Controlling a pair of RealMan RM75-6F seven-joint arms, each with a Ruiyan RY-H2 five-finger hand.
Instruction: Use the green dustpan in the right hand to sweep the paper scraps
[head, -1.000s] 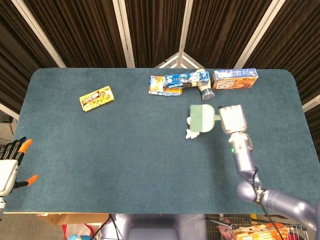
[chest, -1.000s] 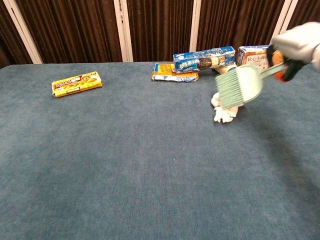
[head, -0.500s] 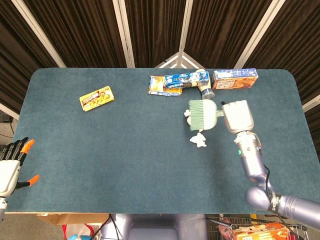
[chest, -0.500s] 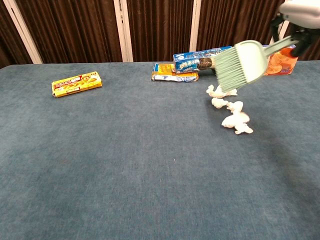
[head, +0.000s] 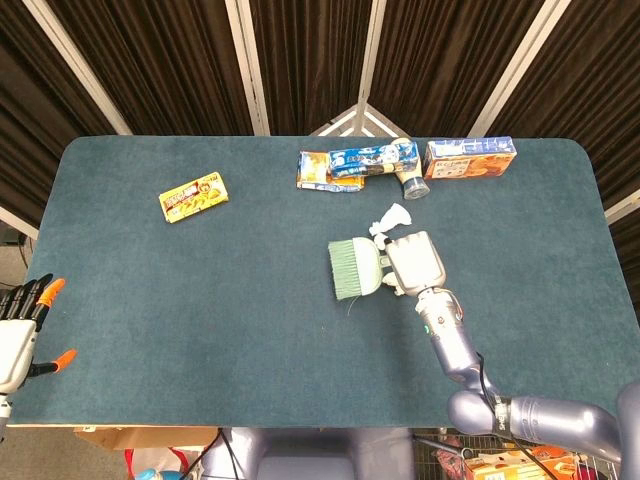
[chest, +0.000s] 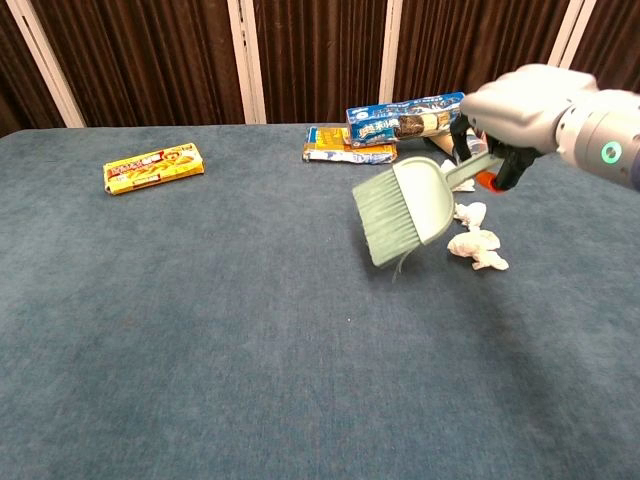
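Chest view: right hand (chest: 512, 122) holds green dustpan (chest: 402, 209) beside paper scraps (chest: 474, 245)

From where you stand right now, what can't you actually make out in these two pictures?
- Crumpled white paper scraps: the head view shows only some; the right hand covers the rest.
- Grip on the green brush-edged dustpan: hidden under that hand in the head view.
- Left hand: cut by the head view's edge, absent from the chest view.
- Orange snack box: hidden by the right hand in the chest view.
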